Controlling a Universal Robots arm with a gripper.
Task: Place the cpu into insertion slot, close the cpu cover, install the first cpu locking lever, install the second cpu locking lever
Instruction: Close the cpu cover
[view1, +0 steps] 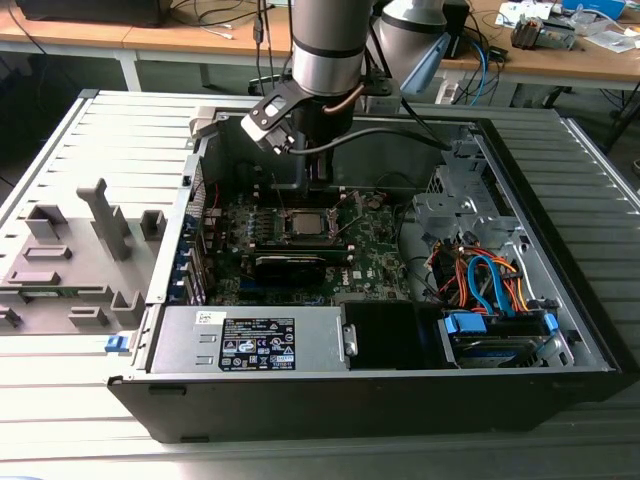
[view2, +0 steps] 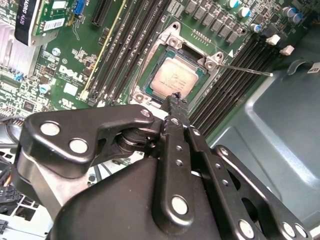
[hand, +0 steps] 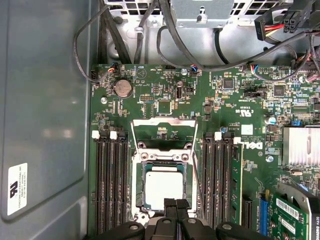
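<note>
We see our end effector (hand: 175, 201), fingertips pressed together on nothing, poised at the near edge of the cpu (hand: 163, 186), which lies flat in its socket (hand: 141, 167), the cpu cover (hand: 162, 121) swung open beyond the cpu's far edge.

On my feed the cpu (hand: 162, 187) top looks like pale metal, matt with a faint sheen. The cpu cover (hand: 162, 121) is bare silvery sheet metal and brighter. The jaws are smooth black metal, semi-gloss, with shiny rivets. The motherboard (hand: 150, 100) has a glossy green lacquer, and the case wall (hand: 45, 100) is dull grey painted metal.
</note>
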